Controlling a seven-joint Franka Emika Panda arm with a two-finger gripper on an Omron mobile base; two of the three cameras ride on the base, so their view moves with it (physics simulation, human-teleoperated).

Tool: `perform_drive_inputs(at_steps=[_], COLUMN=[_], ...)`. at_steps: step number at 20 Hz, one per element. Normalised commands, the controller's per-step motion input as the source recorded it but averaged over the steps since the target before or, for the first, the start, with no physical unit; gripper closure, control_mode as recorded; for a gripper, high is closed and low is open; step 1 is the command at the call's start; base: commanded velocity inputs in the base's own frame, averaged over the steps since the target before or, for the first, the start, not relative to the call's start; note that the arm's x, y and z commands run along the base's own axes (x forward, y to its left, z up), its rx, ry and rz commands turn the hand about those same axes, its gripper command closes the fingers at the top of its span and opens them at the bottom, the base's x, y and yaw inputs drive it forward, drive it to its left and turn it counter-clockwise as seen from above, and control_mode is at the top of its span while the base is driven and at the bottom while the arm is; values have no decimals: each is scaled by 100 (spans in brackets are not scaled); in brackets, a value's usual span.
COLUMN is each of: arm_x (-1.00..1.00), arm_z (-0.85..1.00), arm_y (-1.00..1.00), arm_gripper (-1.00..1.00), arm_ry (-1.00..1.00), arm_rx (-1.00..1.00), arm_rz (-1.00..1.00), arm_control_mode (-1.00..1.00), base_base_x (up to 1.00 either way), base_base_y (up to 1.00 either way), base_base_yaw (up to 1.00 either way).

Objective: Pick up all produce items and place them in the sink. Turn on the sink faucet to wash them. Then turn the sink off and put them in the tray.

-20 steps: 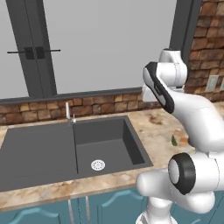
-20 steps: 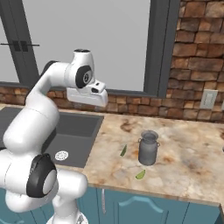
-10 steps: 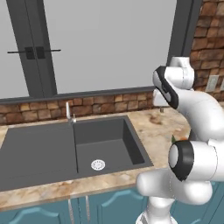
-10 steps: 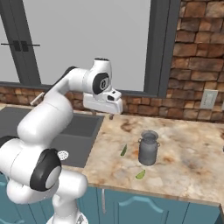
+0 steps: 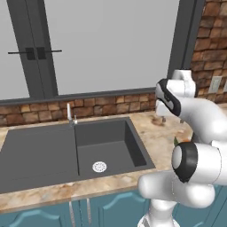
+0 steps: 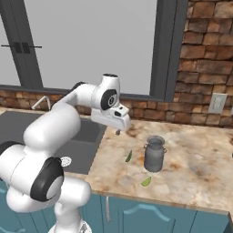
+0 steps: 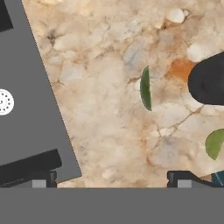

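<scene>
Two produce items lie on the marble counter right of the sink: a slender dark green piece (image 7: pixel 145 87) (image 6: pixel 129 156) and a lighter green piece (image 7: pixel 214 143) (image 6: pixel 146 181). My gripper (image 6: pixel 119 131) (image 7: pixel 111 179) hangs open above the counter, just past the sink's right edge, with nothing between its fingertips (image 7: pixel 179 176). The slender piece lies ahead of it, untouched. The dark grey sink (image 5: pixel 40 150) (image 7: pixel 26 109) has a white round drain (image 5: pixel 99 166) (image 7: pixel 4 102) in its basin. The slim silver sink faucet (image 5: pixel 69 114) stands at its back edge. The tray is out of view.
A grey metal jug (image 6: pixel 154 154) (image 7: pixel 210 78) stands on the counter right beside the two green pieces. A brick wall with an outlet (image 6: pixel 217 103) and a large window back the counter. Teal cabinet fronts (image 6: pixel 150 214) run below the counter's front edge.
The arm has swung right, from over the sink to above the counter, and the hand has come lower toward the green pieces. The jaws stayed open.
</scene>
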Motion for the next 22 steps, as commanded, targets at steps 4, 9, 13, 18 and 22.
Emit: perform_drive_inputs(at_steps=[4, 9, 13, 18, 22], arm_x=[0, 0, 0, 5, 5], arm_z=[-53, -40, -31, -26, -30], arm_y=[-1, -14, -24, -28, -17], arm_gripper=[-100, -100, -100, -100, -100], arm_ry=[-3, -4, 0, 0, 0], arm_rx=[-5, -7, -5, -1, 0], arm_rz=[-11, -14, -12, -6, -2], arm_control_mode=[-100, -100, -100, -100, -100], base_base_x=[0, 0, 0, 0, 0], base_base_y=[0, 0, 0, 0, 0], base_base_yaw=[0, 0, 0, 0, 0])
